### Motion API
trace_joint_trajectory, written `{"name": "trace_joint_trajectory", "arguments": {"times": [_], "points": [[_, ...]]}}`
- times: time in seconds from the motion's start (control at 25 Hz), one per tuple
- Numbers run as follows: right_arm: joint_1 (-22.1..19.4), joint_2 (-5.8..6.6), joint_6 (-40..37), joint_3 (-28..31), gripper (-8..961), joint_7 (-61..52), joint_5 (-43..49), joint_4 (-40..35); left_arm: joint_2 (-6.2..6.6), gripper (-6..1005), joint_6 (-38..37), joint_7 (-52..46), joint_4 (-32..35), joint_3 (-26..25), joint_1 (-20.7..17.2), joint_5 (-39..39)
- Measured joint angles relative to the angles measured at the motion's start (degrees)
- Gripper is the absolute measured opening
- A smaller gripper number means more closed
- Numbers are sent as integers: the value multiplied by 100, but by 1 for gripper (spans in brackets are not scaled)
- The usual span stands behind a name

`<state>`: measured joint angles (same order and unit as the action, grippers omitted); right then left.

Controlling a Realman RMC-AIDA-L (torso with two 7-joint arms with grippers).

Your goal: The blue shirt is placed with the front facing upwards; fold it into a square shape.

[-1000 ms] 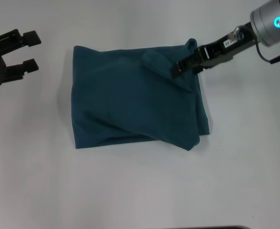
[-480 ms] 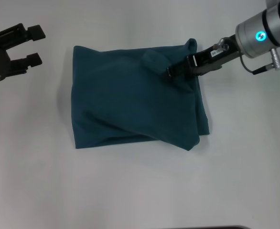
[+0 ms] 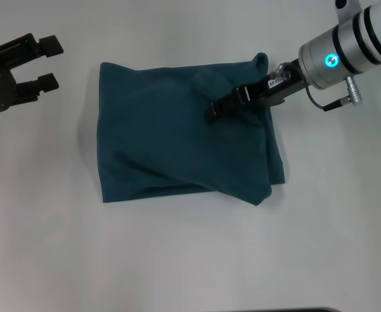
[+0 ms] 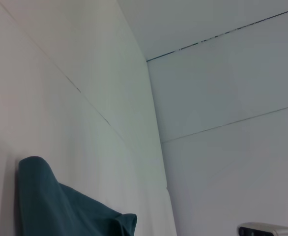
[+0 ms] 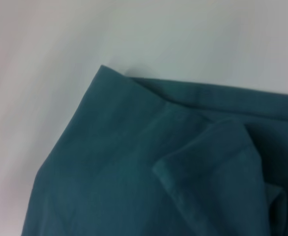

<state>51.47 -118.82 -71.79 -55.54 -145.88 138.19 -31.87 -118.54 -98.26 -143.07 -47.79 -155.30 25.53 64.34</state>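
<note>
We see the blue shirt [image 3: 184,133] folded mid-table, directly beneath our right gripper [image 3: 215,112], whose finger state we cannot tell; our left gripper [image 3: 46,63], spread, waits well apart.

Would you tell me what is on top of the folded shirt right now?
The right gripper lies over the shirt near its far right corner, beside a small raised flap. Nothing else sits on it. Whatever lies beneath the gripper or between the folded layers is covered.
</note>
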Motion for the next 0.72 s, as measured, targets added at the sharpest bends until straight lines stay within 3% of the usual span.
{"name": "trace_joint_trajectory", "arguments": {"times": [0.72], "points": [[-41,-73,147,27,697,183,-371,5,-74,923,18,42,-2,35,59,0]]}}
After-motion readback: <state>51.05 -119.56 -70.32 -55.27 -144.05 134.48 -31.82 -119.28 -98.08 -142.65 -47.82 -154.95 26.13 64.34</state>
